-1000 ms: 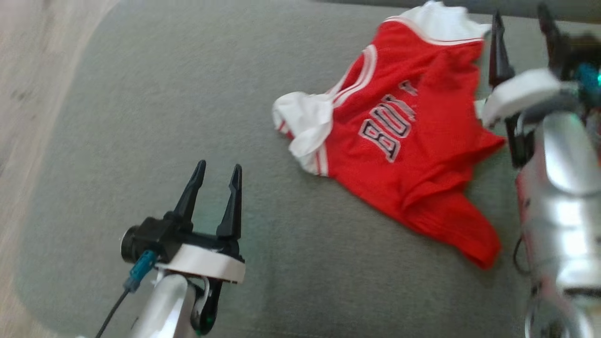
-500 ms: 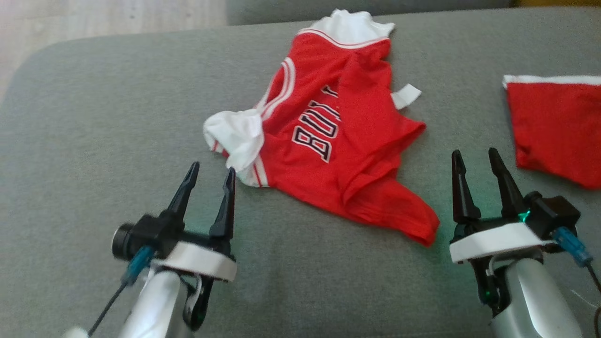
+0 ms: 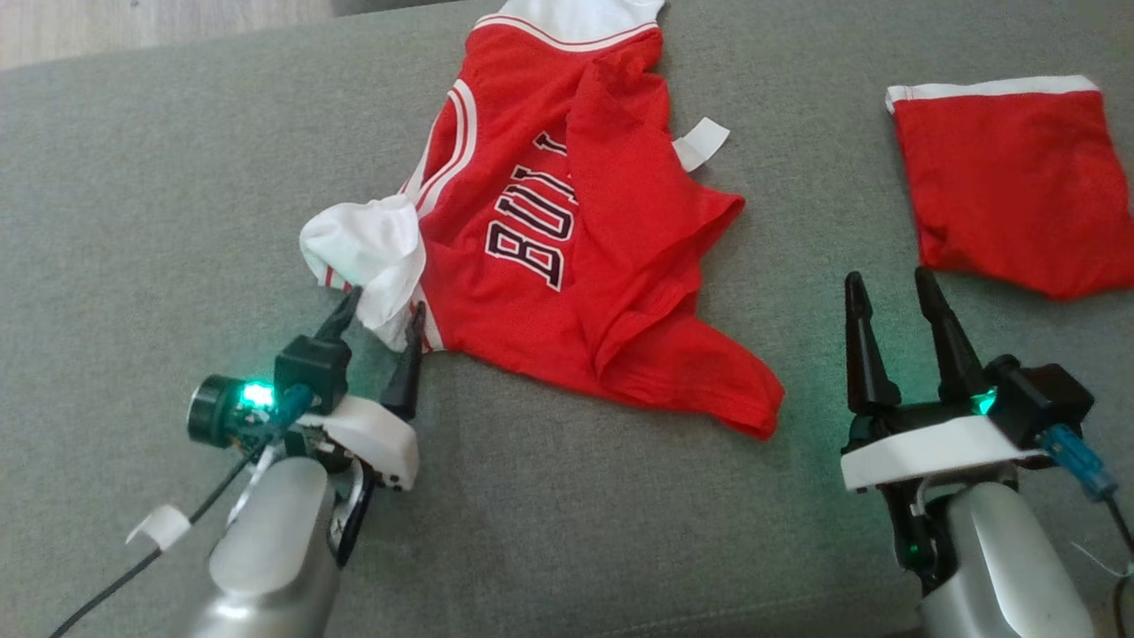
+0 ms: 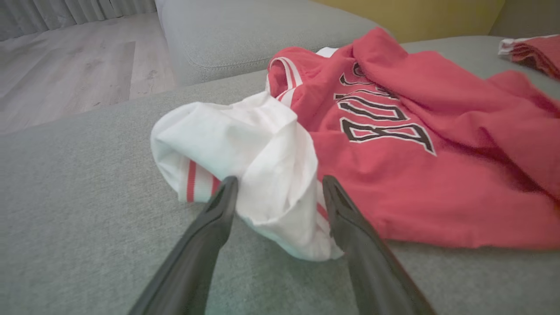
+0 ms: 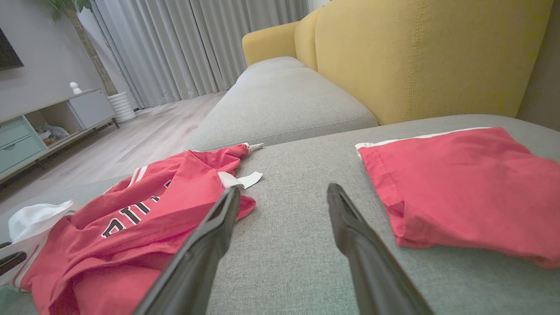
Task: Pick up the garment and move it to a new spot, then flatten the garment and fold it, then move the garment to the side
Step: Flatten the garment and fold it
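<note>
Jersey (image 3: 576,266) lies crumpled on sofa (image 3: 159,195). Nearest, left gripper (image 3: 385,303): jaws open, white fold (image 4: 245,144) straddled, nothing gripped. Right gripper (image 3: 889,276): jaws open, empty. Fabric judged light, limp, slippery; that fold suggested as hold.

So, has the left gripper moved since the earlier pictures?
Yes. The left gripper advanced to the jersey; its fingers now straddle the white sleeve.

Jersey (image 3: 620,292) — red, white trim.

Head camera above sofa (image 3: 133,177), wrist cameras low and near, all sharing jersey (image 3: 620,266)
</note>
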